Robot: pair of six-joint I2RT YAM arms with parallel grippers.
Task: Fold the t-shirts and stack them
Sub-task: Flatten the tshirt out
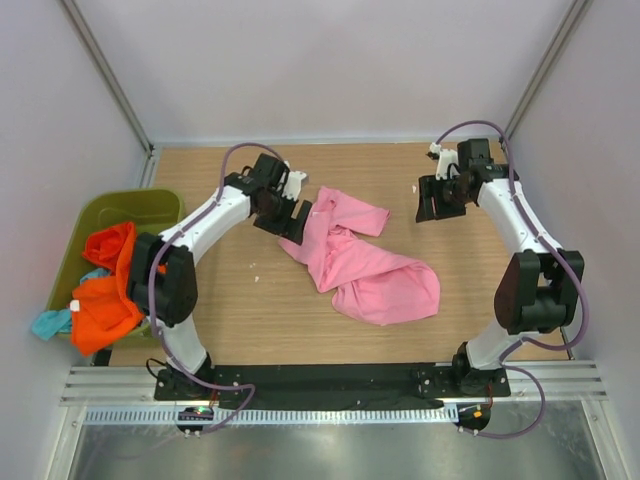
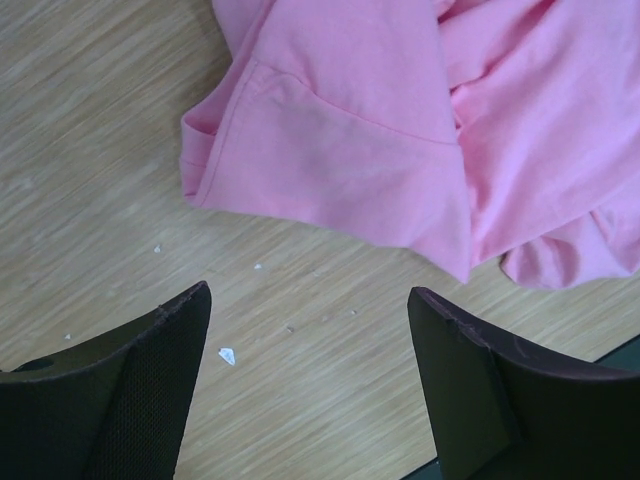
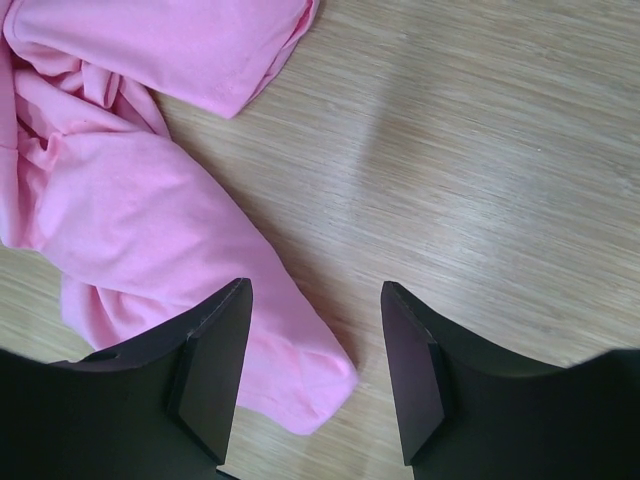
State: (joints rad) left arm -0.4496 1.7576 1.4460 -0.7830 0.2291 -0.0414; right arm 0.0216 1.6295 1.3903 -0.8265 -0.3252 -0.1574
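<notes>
Wood-grain table (image 1: 250, 300) enclosed by pale walls (image 1: 330, 60).
A crumpled pink t-shirt (image 1: 370, 270) is laid mid-frame; orange t-shirts (image 1: 105, 295) are draped over the green bin (image 1: 150, 205) at left. Both the left gripper (image 1: 283, 218) and right gripper (image 1: 433, 204) are spread, nothing gripped.

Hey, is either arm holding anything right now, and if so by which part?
Nothing is held. The left gripper and right gripper both have open jaws, and the pink t-shirt lies crumpled on the table, ungripped.
</notes>
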